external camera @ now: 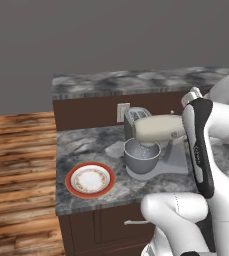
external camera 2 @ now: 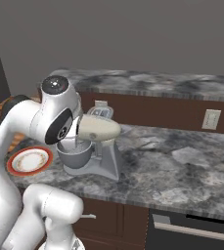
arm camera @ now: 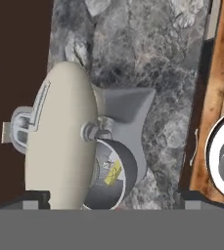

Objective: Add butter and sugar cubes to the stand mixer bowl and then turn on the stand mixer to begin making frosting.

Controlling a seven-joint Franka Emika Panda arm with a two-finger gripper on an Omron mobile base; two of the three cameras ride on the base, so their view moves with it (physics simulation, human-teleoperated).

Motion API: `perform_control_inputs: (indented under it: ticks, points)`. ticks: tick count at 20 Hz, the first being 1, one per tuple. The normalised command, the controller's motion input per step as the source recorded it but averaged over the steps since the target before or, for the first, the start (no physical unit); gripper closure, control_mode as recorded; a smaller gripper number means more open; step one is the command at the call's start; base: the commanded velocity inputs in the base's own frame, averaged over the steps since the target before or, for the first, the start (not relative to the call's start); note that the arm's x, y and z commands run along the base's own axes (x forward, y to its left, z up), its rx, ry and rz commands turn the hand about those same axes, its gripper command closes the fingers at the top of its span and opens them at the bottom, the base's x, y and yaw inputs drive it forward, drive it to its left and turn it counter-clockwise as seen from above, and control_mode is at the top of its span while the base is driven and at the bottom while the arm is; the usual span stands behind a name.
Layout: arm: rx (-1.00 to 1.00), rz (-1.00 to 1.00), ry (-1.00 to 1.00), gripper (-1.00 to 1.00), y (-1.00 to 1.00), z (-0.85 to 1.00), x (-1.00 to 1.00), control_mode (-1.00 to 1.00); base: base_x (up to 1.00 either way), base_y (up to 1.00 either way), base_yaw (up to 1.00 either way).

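Mixer: you have it near the desk's front edge, cream head down over the bowl, grey base under it.
Bowl: sits on the mixer base under the head, toward the desk's left end. Seen from the hand, its opening peeks out beside the head.
Butter: a small yellow stick lies inside the bowl, by the hand view. That part of the task looks done to you.
Sugar: pale bits beside the butter in the bowl may be cubes; too small to tell.
Plate: red rim, near the desk's front left corner, just beside the bowl, not touching. Nothing stands out on it.
Toaster: behind the mixer, against the back wall of the desk.
Gripper: its two dark tips sit far apart at the bottom of the hand view, spread wide, holding nothing. It hangs above the mixer, looking down on the head.
Step in hand: judged from the loaded bowl and the empty gripper, you are at the switch-on stage, or checking the load.
Next move: find the control on the mixer body; the small knob at the neck is a candidate, not certain. You will want to come down past the head without knocking it.
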Motion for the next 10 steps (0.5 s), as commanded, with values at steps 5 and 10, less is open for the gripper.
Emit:
perform_control_inputs:
  ticks: [5,10]
  points:
    - [-0.25,0.64,0.06,-1.00,0.00,0.00,-0.01,-1.00,0.00,0.00,0.00]
    - [-0.36,0.54,0.00,-1.00,0.07,0.00,-0.04,-1.00,0.00,0.00,0.00]
